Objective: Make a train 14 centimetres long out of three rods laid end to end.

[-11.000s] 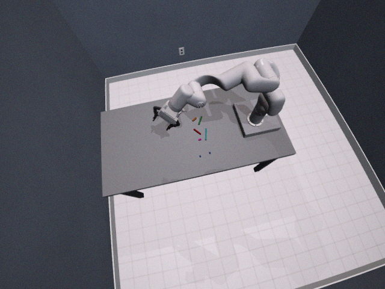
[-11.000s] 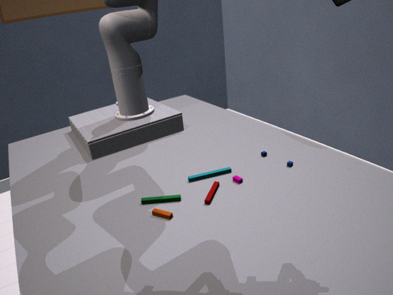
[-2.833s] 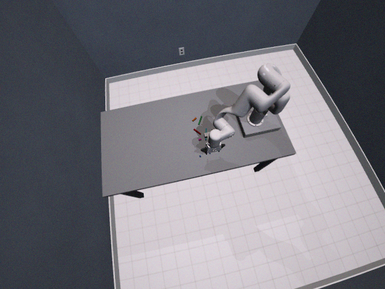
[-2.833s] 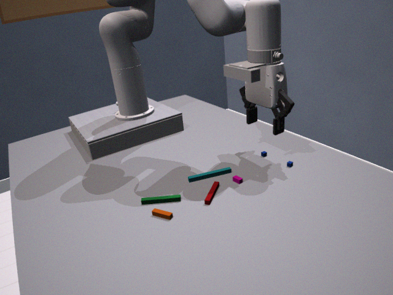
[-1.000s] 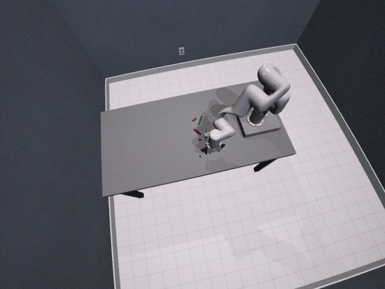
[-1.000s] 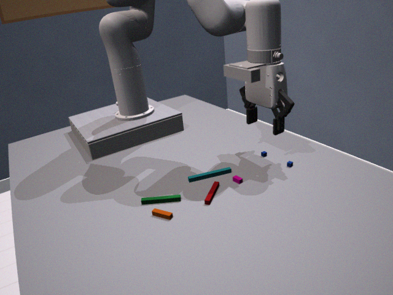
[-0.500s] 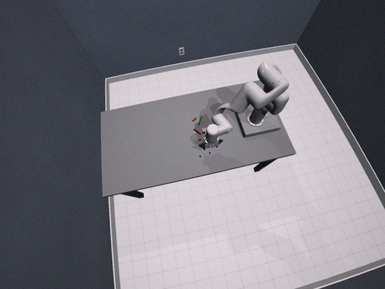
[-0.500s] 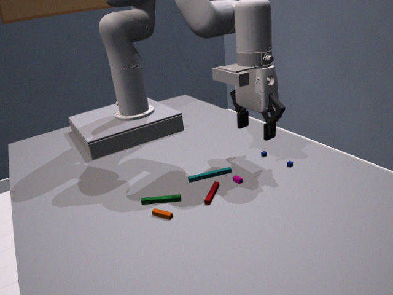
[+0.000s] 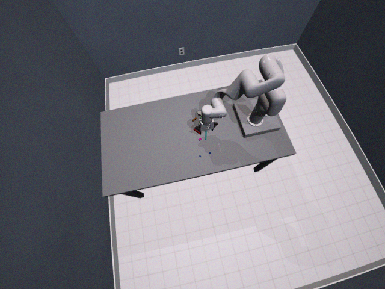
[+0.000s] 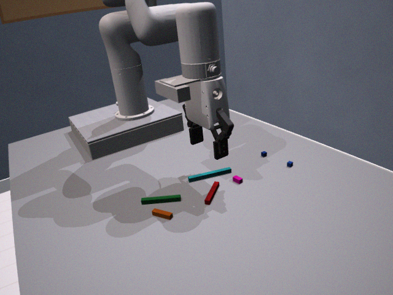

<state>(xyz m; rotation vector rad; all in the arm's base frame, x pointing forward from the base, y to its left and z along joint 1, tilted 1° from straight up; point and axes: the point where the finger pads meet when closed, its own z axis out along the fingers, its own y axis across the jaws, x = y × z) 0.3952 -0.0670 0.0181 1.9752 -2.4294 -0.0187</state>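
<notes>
- The gripper [image 10: 208, 144] hung above the turquoise rod [image 10: 209, 174], jaws wide open and empty.
- No train existed: the magenta rod [image 10: 237, 179] lay just beside it; red rod [image 10: 211, 192], green rod [image 10: 161, 199], and orange rod [image 10: 162, 213] lay scattered on the desk [image 10: 285, 238].

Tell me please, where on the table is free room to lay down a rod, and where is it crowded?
Free: the wide near stretch of the table in front of the orange rod, and right of the blue cubes. Crowded: around the turquoise rod, red rod, magenta rod and green rod, under the open gripper.
</notes>
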